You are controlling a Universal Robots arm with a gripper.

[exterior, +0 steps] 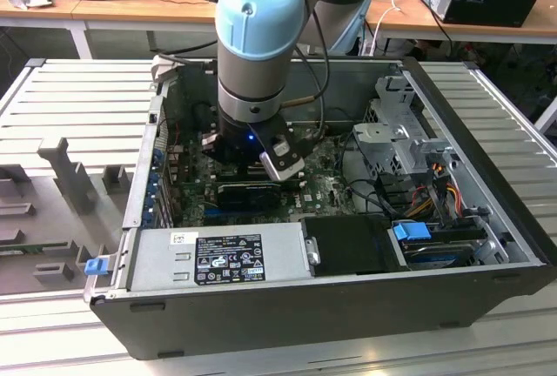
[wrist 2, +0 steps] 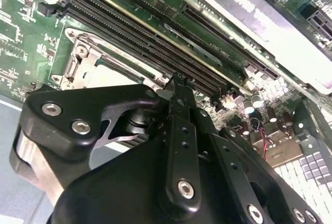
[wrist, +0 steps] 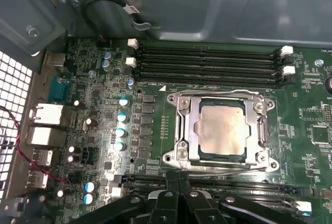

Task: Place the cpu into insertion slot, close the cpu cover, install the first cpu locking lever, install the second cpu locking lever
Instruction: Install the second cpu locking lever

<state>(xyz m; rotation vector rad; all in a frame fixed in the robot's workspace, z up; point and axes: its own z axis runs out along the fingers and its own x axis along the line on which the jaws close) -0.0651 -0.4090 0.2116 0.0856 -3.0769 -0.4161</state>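
Observation:
The cpu (wrist: 222, 126), a tan square chip, lies flat in the insertion slot (wrist: 207, 155), whose dark rim shows around it. The cpu cover (wrist: 188, 125), a metal frame with a square window, lies down over the chip's edges. A thin wire locking lever (wrist: 223, 168) runs along the socket edge nearest my fingertips. My gripper (wrist: 177, 175) is shut, with its black fingers pressed together just off that edge; I cannot tell whether they touch the lever. The second wrist view shows the gripper (wrist 2: 176, 81) tip beside the socket corner (wrist 2: 83, 60). In the exterior view the gripper (exterior: 252, 160) is low inside the case.
Long black memory slots (wrist: 207, 60) lie along the socket's far side, and more (wrist: 233, 186) run beside my fingers. Capacitors (wrist: 123, 115) and rear ports (wrist: 44, 123) stand near the case wall. A power supply (exterior: 226, 254), graphics card (exterior: 248, 193) and drive cage (exterior: 400, 141) crowd the case.

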